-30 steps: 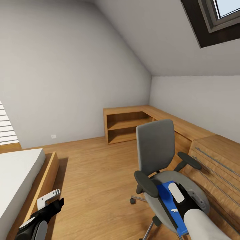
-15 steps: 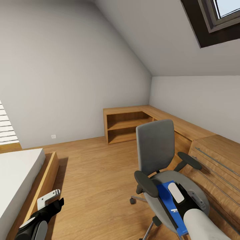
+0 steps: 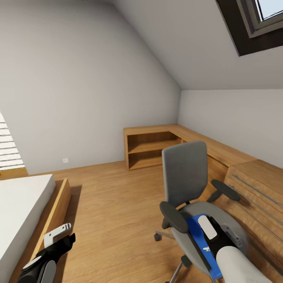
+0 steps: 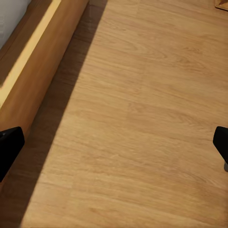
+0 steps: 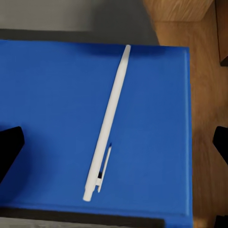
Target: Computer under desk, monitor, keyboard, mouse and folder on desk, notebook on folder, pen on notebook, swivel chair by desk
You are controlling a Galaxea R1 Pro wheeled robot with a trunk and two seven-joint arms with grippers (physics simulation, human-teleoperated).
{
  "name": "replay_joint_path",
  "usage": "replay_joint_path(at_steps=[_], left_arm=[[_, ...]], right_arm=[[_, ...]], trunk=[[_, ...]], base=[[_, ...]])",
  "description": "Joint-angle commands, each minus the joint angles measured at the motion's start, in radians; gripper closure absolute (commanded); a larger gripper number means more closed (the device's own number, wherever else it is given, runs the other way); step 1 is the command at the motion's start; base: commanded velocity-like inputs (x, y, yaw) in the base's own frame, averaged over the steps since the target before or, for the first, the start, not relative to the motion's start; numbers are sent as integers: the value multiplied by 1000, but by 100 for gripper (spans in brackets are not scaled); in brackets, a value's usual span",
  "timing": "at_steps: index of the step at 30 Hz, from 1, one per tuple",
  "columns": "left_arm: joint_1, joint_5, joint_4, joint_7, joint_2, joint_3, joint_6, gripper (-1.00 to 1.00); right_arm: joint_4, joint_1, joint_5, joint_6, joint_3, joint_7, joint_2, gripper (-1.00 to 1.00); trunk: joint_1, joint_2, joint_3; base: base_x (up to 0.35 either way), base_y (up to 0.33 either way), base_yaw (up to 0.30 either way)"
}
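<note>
The swivel chair (image 3: 184, 173), grey with black armrests, stands on the wood floor at the lower right of the head view. On its seat lies the bright-blue folder (image 3: 194, 232) (image 5: 57, 95), and a slim white pen (image 5: 109, 123) rests on top of it. My right gripper (image 3: 207, 227) (image 5: 115, 145) hovers just above the folder, open, its dark fingertips spread to either side of the pen. My left gripper (image 3: 59, 233) (image 4: 115, 145) hangs open over bare floor beside the bed, holding nothing.
A bed with a wooden frame (image 3: 51, 220) (image 4: 33, 71) is at the left. Low light-wood cabinets with open shelves (image 3: 149, 147) run along the far wall, and a drawer unit (image 3: 255, 188) stands close to the chair's right. Open floor (image 3: 114, 204) lies between bed and chair.
The whole head view has shifted slightly, so the camera moved. Both arms, the chair and the folder stand as before.
</note>
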Motion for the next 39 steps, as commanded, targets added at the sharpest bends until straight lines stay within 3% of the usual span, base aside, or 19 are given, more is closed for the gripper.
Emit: replay_joint_path(at_steps=[1, 23, 32, 39], left_arm=[[-1, 10, -1, 7, -1, 1, 3, -100], [-1, 10, -1, 7, -1, -1, 3, -100], [-1, 10, -2, 7, -1, -5, 3, -100], [-1, 10, -2, 7, -1, -5, 3, -100]], right_arm=[[-2, 0, -3, 6, 0, -4, 0, -100], [-2, 0, -2, 7, 0, -3, -2, -100], [-3, 0, -1, 7, 0, -3, -2, -100], [-12, 0, -2, 7, 0, -3, -2, -100]], trunk=[[0, -1, -1], [0, -1, -1], [34, -64, -29], [34, -64, -29]], base=[[0, 0, 200], [0, 0, 57], [0, 0, 0], [0, 0, 0]])
